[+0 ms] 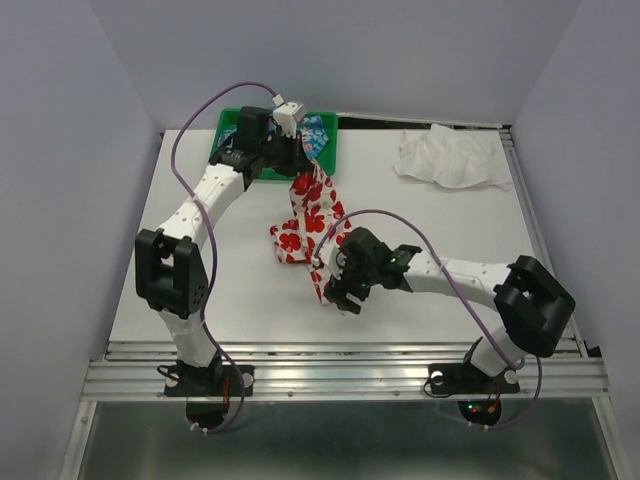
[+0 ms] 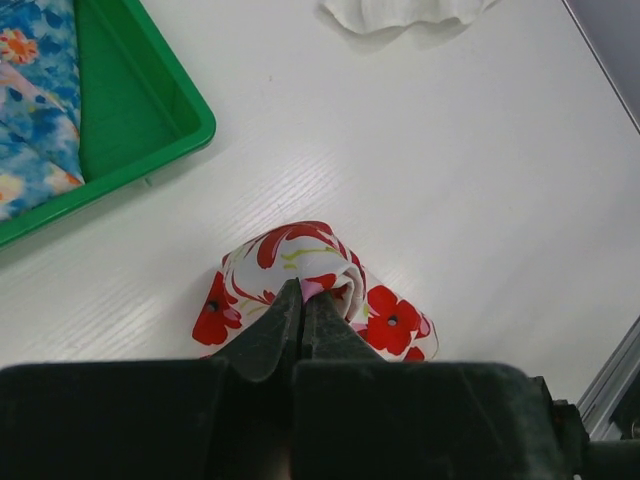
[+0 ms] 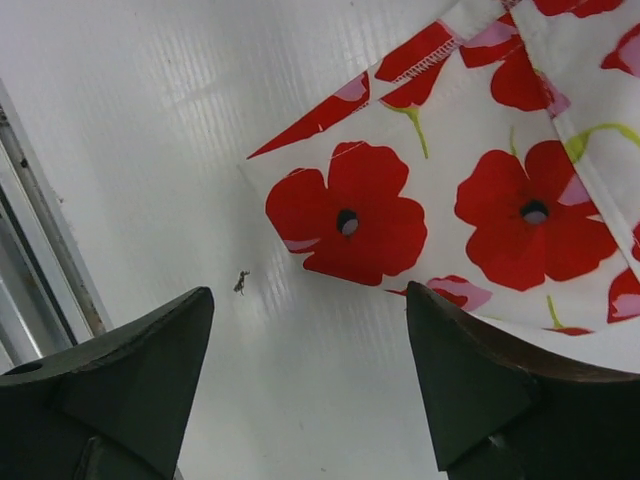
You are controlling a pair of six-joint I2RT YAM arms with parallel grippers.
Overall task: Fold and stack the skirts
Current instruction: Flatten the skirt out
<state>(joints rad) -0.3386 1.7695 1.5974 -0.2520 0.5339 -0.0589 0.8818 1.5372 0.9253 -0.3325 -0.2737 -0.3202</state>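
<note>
The white skirt with big red flowers (image 1: 308, 225) hangs from my left gripper (image 1: 299, 168), lifted at its top, with its lower part trailing on the table. In the left wrist view my left gripper (image 2: 305, 296) is shut on a bunched fold of this skirt (image 2: 300, 255). My right gripper (image 1: 335, 288) is open, low over the table at the skirt's near corner. In the right wrist view the right gripper (image 3: 310, 310) holds nothing and the skirt's edge (image 3: 450, 200) lies just beyond the fingertips. The blue flowered skirt (image 1: 316, 134) lies in the green tray (image 1: 225, 130), and it shows in the left wrist view (image 2: 30, 100).
The green tray's rim (image 2: 150, 110) is at the back of the table, beside the left gripper. A crumpled white cloth (image 1: 450, 158) lies at the back right and shows in the left wrist view (image 2: 400, 12). A metal rail (image 1: 340, 375) runs along the near table edge.
</note>
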